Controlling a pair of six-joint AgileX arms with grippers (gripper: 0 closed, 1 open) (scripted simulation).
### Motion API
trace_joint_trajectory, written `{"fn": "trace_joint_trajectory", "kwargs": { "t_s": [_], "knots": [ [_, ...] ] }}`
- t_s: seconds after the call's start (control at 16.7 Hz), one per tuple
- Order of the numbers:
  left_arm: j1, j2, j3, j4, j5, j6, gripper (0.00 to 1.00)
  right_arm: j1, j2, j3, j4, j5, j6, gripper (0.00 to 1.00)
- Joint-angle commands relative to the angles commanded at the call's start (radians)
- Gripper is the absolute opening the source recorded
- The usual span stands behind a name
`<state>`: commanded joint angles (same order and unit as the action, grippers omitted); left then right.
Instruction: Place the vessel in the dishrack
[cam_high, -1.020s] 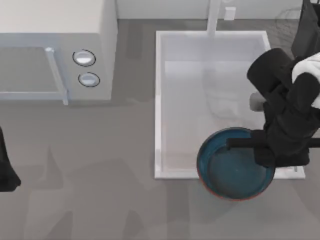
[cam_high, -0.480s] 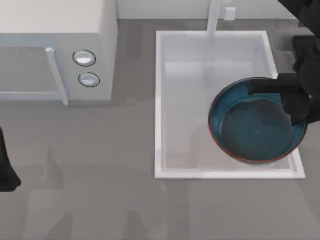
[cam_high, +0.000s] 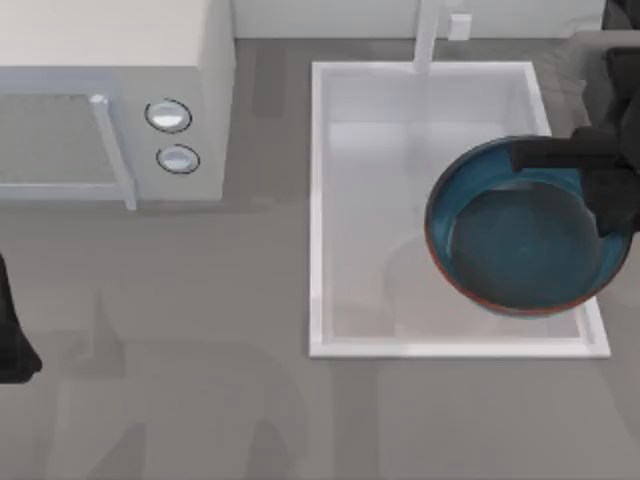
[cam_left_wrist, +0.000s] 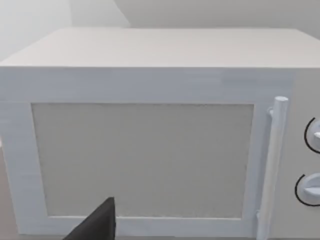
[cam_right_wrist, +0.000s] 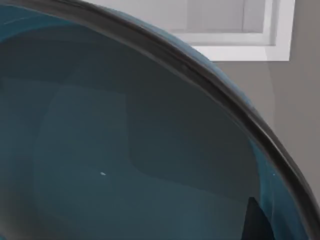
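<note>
You have a white microwave (cam_high: 110, 100) at the surface's (cam_high: 200, 400) top-left corner, door shut, with a vertical bar handle (cam_high: 112, 150) on the door's right and two round dials (cam_high: 168, 116) stacked beside it. From the left wrist camera you face its door panel (cam_left_wrist: 142, 160) squarely. To its right a white rectangular sink basin (cam_high: 370, 200) is set into the grey surface toward the right edge. A white faucet (cam_high: 427, 35) rises at the sink's far rim, with a small white block (cam_high: 459, 26) just beside it.

Grey countertop (cam_high: 200, 380) with white microwave (cam_high: 110, 100) at left, white sink basin (cam_high: 330, 200) at right.
</note>
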<state>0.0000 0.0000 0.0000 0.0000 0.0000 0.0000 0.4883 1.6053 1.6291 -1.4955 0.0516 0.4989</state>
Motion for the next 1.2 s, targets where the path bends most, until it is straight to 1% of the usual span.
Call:
{"fn": "trace_joint_trajectory", "kwargs": {
  "t_s": [0.18, 0.36, 0.54, 0.96, 1.08, 1.2],
  "knots": [
    [0.000, 0.000, 0.000, 0.000, 0.000, 0.000, 1.00, -0.059, -0.032, -0.016, 0.062, -0.035, -0.025, 0.00],
    [0.000, 0.000, 0.000, 0.000, 0.000, 0.000, 1.00, -0.191, -0.100, -0.062, 0.209, -0.114, -0.079, 0.00],
    [0.000, 0.000, 0.000, 0.000, 0.000, 0.000, 1.00, -0.373, -0.187, -0.136, 0.430, -0.220, -0.154, 0.00],
    [0.000, 0.000, 0.000, 0.000, 0.000, 0.000, 1.00, -0.853, -0.441, -0.359, 1.048, -0.500, -0.366, 0.00],
    [0.000, 0.000, 0.000, 0.000, 0.000, 0.000, 1.00, -0.969, -0.512, -0.413, 1.186, -0.571, -0.417, 0.00],
    [0.000, 0.000, 0.000, 0.000, 0.000, 0.000, 1.00, -1.057, -0.570, -0.453, 1.283, -0.626, -0.455, 0.00]
  ]
}}
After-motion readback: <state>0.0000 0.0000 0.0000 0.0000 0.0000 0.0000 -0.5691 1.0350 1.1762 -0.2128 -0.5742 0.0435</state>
